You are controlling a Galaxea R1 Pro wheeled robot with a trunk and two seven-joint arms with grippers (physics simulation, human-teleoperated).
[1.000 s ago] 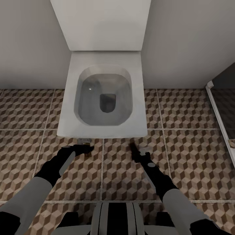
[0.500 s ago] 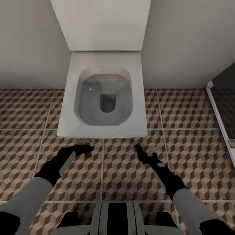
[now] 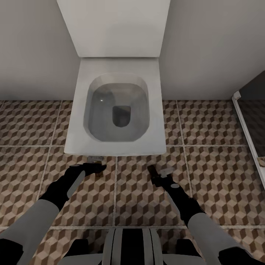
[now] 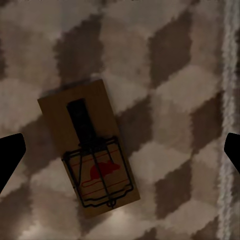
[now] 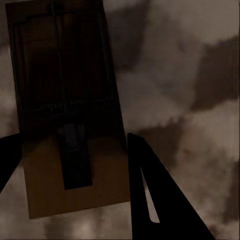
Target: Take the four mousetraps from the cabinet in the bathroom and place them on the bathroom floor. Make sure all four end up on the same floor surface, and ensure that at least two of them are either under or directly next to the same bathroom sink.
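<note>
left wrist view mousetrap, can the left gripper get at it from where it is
Probably yes. The mousetrap lies flat on the bathroom floor, between the open fingertips of the left gripper, which stand clear of it on both sides. Nothing lies over it.

Bathroom corner around the toilet

The white toilet [image 3: 117, 110] backs onto a plain grey wall [image 3: 206, 48]; cube-patterned tiles [image 3: 213, 176] surround its base.
</note>
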